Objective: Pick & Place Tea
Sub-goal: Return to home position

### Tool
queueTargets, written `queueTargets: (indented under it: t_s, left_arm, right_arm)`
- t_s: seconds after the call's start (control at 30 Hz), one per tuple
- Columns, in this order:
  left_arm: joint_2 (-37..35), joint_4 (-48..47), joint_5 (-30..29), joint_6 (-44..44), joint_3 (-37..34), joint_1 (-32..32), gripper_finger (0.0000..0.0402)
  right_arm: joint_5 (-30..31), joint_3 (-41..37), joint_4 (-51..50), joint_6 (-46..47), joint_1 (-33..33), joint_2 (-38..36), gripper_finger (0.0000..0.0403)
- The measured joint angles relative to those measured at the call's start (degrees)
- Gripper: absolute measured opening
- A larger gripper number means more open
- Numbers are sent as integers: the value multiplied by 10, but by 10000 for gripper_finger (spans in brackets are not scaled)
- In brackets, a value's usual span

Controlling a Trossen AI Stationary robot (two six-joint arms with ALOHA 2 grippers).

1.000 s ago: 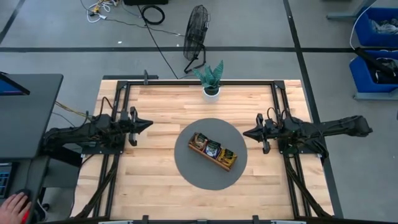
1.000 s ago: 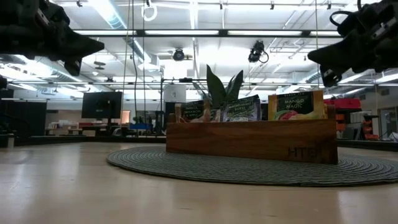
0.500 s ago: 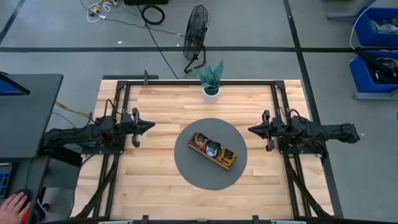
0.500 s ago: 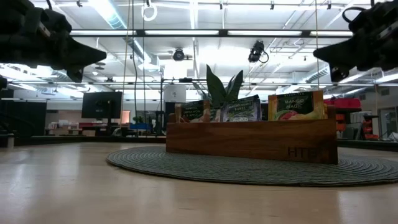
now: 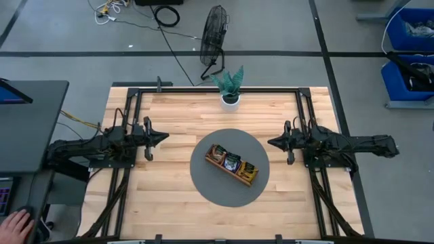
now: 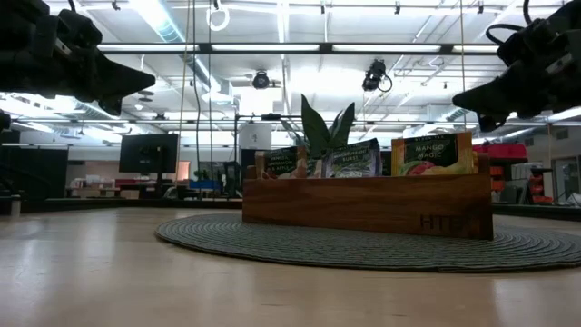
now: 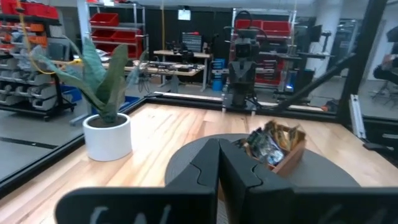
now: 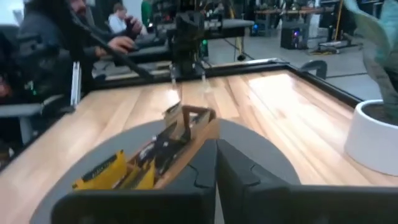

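At the far left, a person's hand (image 5: 15, 222) lies at the bottom edge beside a dark desk (image 5: 30, 115), clear of the table (image 5: 176, 115). The left gripper (image 5: 165, 136) hangs above the table's left side, well apart from the mat, with its tip pointing toward the centre. In the left wrist view we see its two fingers pressed together with nothing between them.

At the table's far edge a potted plant (image 5: 230, 87) stands near the middle, and a fan (image 5: 215, 30) stands on the floor behind it. Nothing lies between either gripper and the mat.

The round grey mat (image 5: 203, 176) sits at the table's centre. The wooden tray (image 5: 239, 177) lies on it at a slant. All the tea sachets (image 5: 232, 161) stand upright in its three compartments: tan-brown at the left end, dark in the middle, yellow-orange at the right end.

The right gripper (image 5: 269, 143) hangs above the table's right side, its fingers likewise closed on nothing. Blue bins (image 5: 410, 27) stand on the floor at the far right.

We cannot count the sachets. In the low view the tray's front wall hides their lower halves.
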Motion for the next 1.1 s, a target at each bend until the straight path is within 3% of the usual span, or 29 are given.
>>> queueTargets:
  t_s: [0.3, 1.1]
  left_arm:
    - [0, 0, 8, -1, 0, 0, 13]
    - [0, 0, 8, -2, 0, 0, 14]
  right_arm:
    - [-1, 0, 0, -5, 0, 17, 35]
    - [-1, 0, 0, -7, 0, 17, 38]
